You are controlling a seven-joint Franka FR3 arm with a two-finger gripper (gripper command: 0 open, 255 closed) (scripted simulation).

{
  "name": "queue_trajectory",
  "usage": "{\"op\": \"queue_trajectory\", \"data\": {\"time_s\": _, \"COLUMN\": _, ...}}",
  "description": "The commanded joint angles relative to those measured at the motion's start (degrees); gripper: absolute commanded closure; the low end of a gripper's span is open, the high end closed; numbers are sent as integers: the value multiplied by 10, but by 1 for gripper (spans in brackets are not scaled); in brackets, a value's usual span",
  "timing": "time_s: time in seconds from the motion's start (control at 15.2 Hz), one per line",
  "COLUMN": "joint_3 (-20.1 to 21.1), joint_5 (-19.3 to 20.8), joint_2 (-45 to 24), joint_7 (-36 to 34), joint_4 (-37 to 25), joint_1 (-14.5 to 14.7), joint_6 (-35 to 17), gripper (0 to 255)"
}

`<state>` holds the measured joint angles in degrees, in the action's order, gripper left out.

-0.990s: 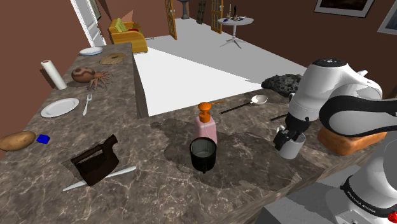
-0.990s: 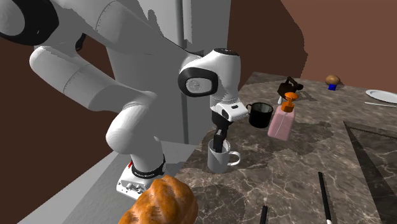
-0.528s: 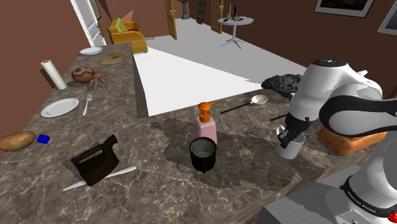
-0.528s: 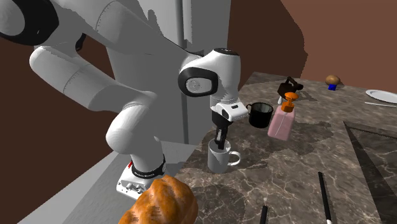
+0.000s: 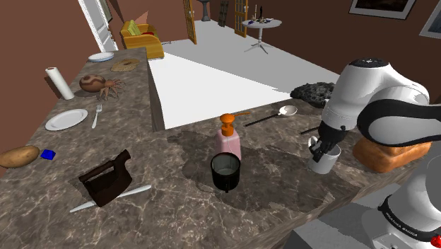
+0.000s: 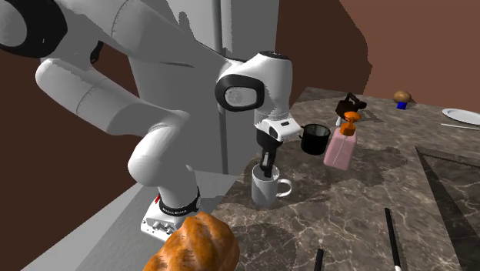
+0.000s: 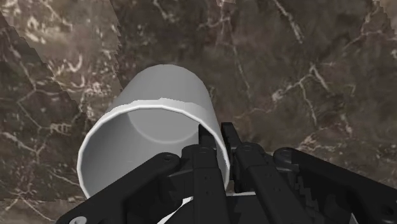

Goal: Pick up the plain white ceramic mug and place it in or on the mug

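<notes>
Wrist view: the jaws pinch the wall of the white mug (image 7: 153, 137), one finger (image 7: 207, 165) inside the rim and the other against the outside, almost closed with only the wall between them. The mug tips a little away from the hand, its open mouth facing the camera, with the dark marbled counter (image 7: 305, 76) behind it. In the shoulder view the arm (image 5: 374, 99) rises from the stand at the lower right, folds at a big white joint and drops its wrist steeply to the mug, which is near the counter's front edge, just beside a brown loaf (image 5: 391, 153). I cannot tell whether the mug's base touches the counter. In the second exterior view the arm climbs from its base, leaves the top of the picture and comes back down to a rounded wrist, with the hand hanging nearly straight down into the mug; the handle points to that view's right. The black mug (image 5: 226, 172) stands well apart toward the shoulder view's left, upright, with a pink soap bottle (image 5: 229, 140) just behind it. A spoon (image 5: 272, 115) lies farther back on the counter.
</notes>
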<state>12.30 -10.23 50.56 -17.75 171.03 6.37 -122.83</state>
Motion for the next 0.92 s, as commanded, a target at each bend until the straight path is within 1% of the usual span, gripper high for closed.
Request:
{"op": "queue_trajectory", "data": {"time_s": 0.0, "joint_3": -3, "joint_5": 3, "joint_2": 12, "joint_7": 0, "joint_4": -11, "joint_1": -1, "joint_6": 23, "gripper": 255}}
{"op": "queue_trajectory", "data": {"time_s": 0.86, "joint_3": -19, "joint_5": 21, "joint_2": 47, "joint_7": 0, "joint_4": -96, "joint_1": -10, "joint_6": 142, "gripper": 255}}
